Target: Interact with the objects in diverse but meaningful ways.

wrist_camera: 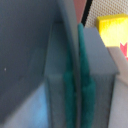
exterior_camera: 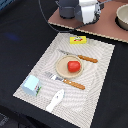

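exterior view: one striped woven mat (exterior_camera: 95,80) lies on a black cloth. on it, one round tan plate (exterior_camera: 62,70) at the centre carries one glossy red tomato (exterior_camera: 73,66). one knife (exterior_camera: 80,57) with an orange handle lies just beside the plate at 1 o'clock, one fork (exterior_camera: 65,80) with an orange handle just beside it at 6 o'clock. one flat yellow packet (exterior_camera: 78,40), rectangular, sits at 12 o'clock near the mat's far edge. one light-blue boxy carton (exterior_camera: 32,85) stands at 8 o'clock near the mat's corner. one white flat utensil (exterior_camera: 55,100), thin and long with a wider end, lies at 6 o'clock by the near edge. beyond the mat, one brown board (exterior_camera: 107,31) at 1 o'clock holds one pale round bowl (exterior_camera: 123,16), cut by the frame edge. the gripper (exterior_camera: 88,16), grey and white, hangs over the board at 12 o'clock; the dark pan's round rim seems to sit beside it, blurred

wrist view: two grey blocky fingers (wrist_camera: 97,55) with teal pads are pressed onto one thin dark grey pan (wrist_camera: 30,60) wall, smooth and curved, with barely a gap between the pads. one corner of the yellow packet (wrist_camera: 114,29) shows behind, with a strip of the mat (wrist_camera: 107,7)
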Available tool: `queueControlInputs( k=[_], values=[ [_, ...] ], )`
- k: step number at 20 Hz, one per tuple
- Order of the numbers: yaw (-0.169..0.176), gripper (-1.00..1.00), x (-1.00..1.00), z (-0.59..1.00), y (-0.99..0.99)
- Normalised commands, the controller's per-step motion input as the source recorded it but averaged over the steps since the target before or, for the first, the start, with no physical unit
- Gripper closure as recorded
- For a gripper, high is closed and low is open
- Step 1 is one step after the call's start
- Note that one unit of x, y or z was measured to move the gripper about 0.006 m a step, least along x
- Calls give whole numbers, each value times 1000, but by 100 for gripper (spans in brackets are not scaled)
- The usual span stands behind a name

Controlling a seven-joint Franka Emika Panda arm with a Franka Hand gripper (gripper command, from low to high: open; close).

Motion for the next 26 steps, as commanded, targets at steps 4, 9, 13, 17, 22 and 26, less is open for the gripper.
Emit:
queueControlInputs(
  k=[4, 9, 13, 17, 22, 26],
  values=[
    [-1, 100, 559, 192, 730],
    [0, 100, 544, 126, 744],
    [42, 100, 469, 88, 628],
    [223, 100, 334, 419, 440],
    [205, 100, 337, 795, 414],
    [65, 100, 741, 983, 241]
  ],
)
